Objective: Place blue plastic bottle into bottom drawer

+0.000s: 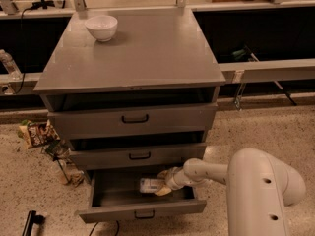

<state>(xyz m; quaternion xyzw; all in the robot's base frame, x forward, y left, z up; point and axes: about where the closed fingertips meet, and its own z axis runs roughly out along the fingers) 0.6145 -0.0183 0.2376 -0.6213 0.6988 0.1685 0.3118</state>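
Observation:
The bottom drawer [140,210] of the grey cabinet is pulled open, its black handle facing front. The blue plastic bottle [149,185] lies on its side inside the drawer, right of the middle, pale label showing. My gripper [161,183] reaches in from the right, low inside the drawer, with its fingers around the bottle's right end. The white arm [211,172] runs back to the large white body at lower right.
A white bowl [101,27] stands on the cabinet top [147,53] at back left. The two upper drawers [134,119] are slightly ajar. Snack bags [34,133] and litter lie on the speckled floor left of the cabinet. A clear bottle [8,65] stands at far left.

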